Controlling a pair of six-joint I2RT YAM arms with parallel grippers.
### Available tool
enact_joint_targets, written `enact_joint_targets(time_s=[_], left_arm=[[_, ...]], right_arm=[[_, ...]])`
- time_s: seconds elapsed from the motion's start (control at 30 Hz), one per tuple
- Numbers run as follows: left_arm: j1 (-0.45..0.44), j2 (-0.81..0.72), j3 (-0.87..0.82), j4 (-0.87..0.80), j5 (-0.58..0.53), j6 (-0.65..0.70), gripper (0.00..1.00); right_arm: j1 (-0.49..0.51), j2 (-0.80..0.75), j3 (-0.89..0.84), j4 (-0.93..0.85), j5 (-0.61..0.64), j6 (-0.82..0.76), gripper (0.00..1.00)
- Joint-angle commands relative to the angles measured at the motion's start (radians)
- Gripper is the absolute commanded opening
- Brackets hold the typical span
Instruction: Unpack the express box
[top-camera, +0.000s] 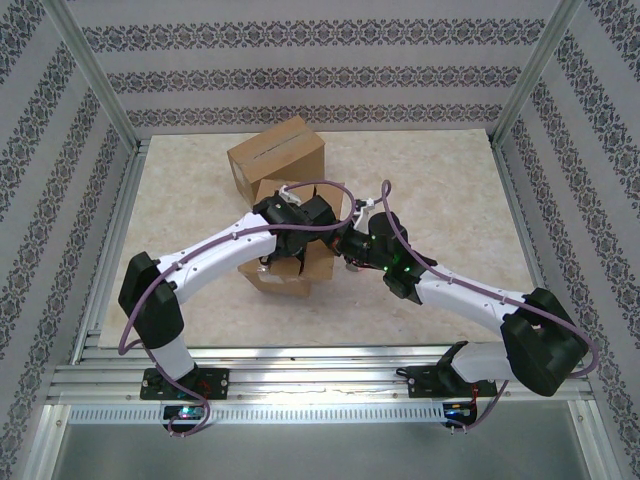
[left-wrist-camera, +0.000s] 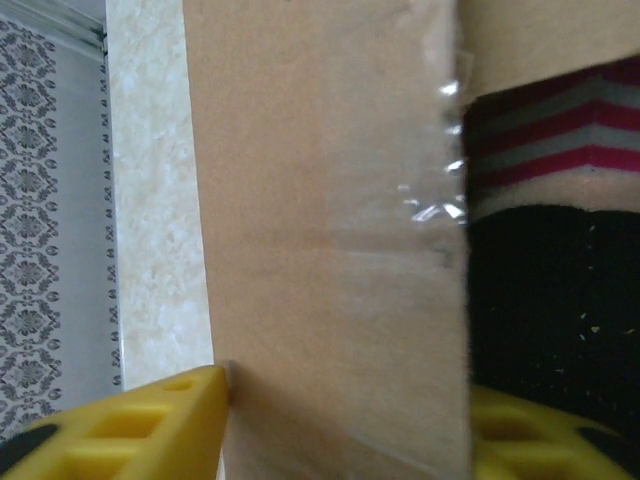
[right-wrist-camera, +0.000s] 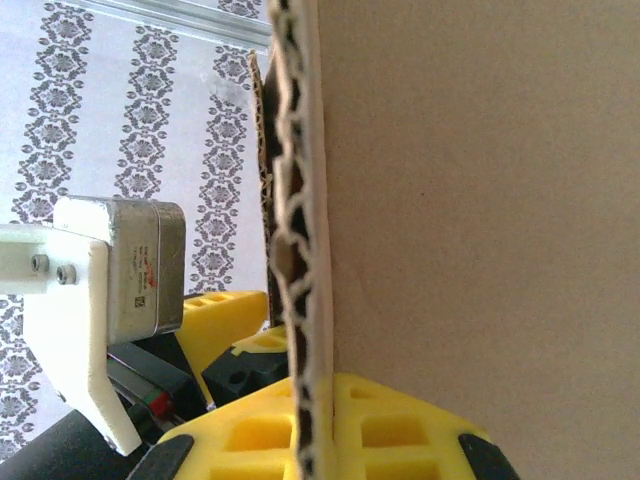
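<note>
**Both grippers at the express box (top-camera: 290, 280), mid-table (top-camera: 450, 200).**

Left gripper (left-wrist-camera: 347, 400): its yellow fingers (left-wrist-camera: 150, 425) stand partly apart on either side of a taped flap (left-wrist-camera: 330, 200). The left one touches the flap's edge, but whether they pinch it I cannot tell. Right of that flap, inside the box, lie a red-and-grey striped cloth (left-wrist-camera: 560, 120) and a black cloth (left-wrist-camera: 550, 300), both cut off at the frame. Right gripper (right-wrist-camera: 312, 410): its fingers are closed tight on the box's corrugated flap edge (right-wrist-camera: 295, 200). From above, the two wrists hide the box opening and all the fingertips. More cardboard (top-camera: 277, 155) shows behind them, and that is a separate box.
</note>
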Motion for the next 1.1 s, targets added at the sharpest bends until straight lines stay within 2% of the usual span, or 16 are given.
enact_joint_targets(time_s=[0.0,0.13,0.3,0.33,0.53,0.63,0.77,0.93,1.07], left_arm=[[-0.003,-0.001,0.034,-0.082,-0.050,-0.003,0.38],[-0.003,-0.005,0.040,-0.091,-0.049,0.003,0.25],[-0.005,-0.009,0.044,-0.104,-0.055,0.008,0.00],[-0.004,-0.011,0.043,-0.105,-0.057,0.008,0.00],[-0.003,-0.048,0.025,-0.095,-0.055,0.026,0.00],[-0.003,-0.089,0.001,-0.046,-0.018,0.055,0.00],[-0.001,-0.177,-0.066,0.079,0.083,0.110,0.00],[0.035,-0.325,-0.205,0.270,0.289,0.151,0.00],[0.072,-0.442,-0.304,0.361,0.371,0.137,0.34]], right_arm=[[0.008,-0.011,-0.019,0.060,0.033,0.003,0.00],[0.006,-0.012,-0.025,0.038,0.047,-0.001,0.00],[0.006,-0.007,-0.043,0.026,0.058,0.004,0.00],[0.006,-0.008,-0.048,0.027,0.060,0.004,0.00],[0.002,-0.008,-0.067,0.015,0.068,0.004,0.00],[-0.004,-0.005,-0.067,0.010,0.058,-0.001,0.00],[-0.011,-0.003,-0.067,0.010,0.038,-0.011,0.00],[-0.036,-0.006,-0.046,-0.001,-0.033,-0.036,0.00],[-0.069,-0.005,-0.014,-0.021,-0.125,-0.058,0.00]])
